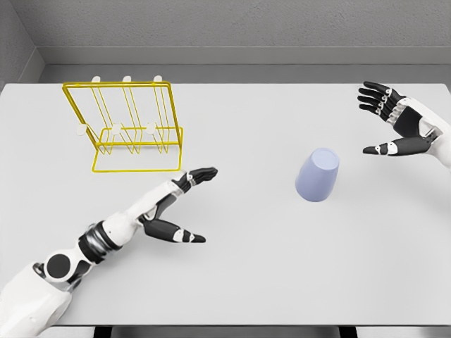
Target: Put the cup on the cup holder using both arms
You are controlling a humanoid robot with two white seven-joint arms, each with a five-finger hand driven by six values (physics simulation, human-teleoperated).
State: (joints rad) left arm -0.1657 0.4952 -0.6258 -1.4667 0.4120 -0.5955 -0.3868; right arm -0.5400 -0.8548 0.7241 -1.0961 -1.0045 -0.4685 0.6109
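The lavender cup (pixel 318 175) stands mouth-down toward the table's (pixel 268 282) right edge, nearer the spread, empty right hand (pixel 396 125); the left hand (pixel 180 204), also open, lies farther.

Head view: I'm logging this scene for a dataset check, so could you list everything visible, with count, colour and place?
cup: one, pale lavender-blue, standing upside down on the table, right of centre, touched by neither hand.
cup holder: one, yellow wire rack with white-tipped pegs, far left part of the table.
table: one, light grey, fills most of the view.
wall: grey, behind the table's far edge.
left robot hand: one, white arm with black fingers, reaching in from the lower left, fingers spread, holding nothing.
right robot hand: one, white arm with black fingers, at the right edge, fingers spread, holding nothing.
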